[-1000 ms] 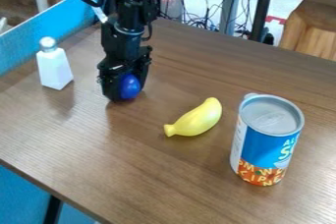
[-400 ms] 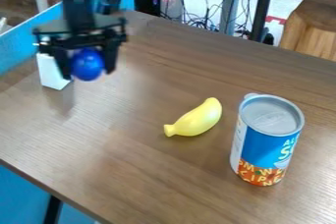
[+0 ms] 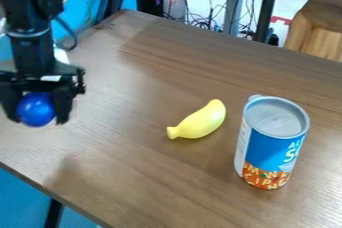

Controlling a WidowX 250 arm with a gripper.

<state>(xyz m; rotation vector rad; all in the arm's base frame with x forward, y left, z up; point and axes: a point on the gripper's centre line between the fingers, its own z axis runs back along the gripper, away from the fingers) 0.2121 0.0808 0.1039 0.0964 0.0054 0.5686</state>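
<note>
Where 2 jaws stand ball-wide, blue ball (image 3: 36, 109) between them, clasped — above table (image 3: 153, 167).

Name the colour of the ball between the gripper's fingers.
The ball is blue, seen in the camera view.

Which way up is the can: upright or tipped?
Upright: the can shows its round grey top facing up, with the labelled side running down to the table.

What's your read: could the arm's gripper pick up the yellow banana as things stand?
Probably not yet: the gripper already has a blue ball between its fingers. Otherwise the way looks free, with bare tabletop leading to the banana and the can on its far side.
</note>
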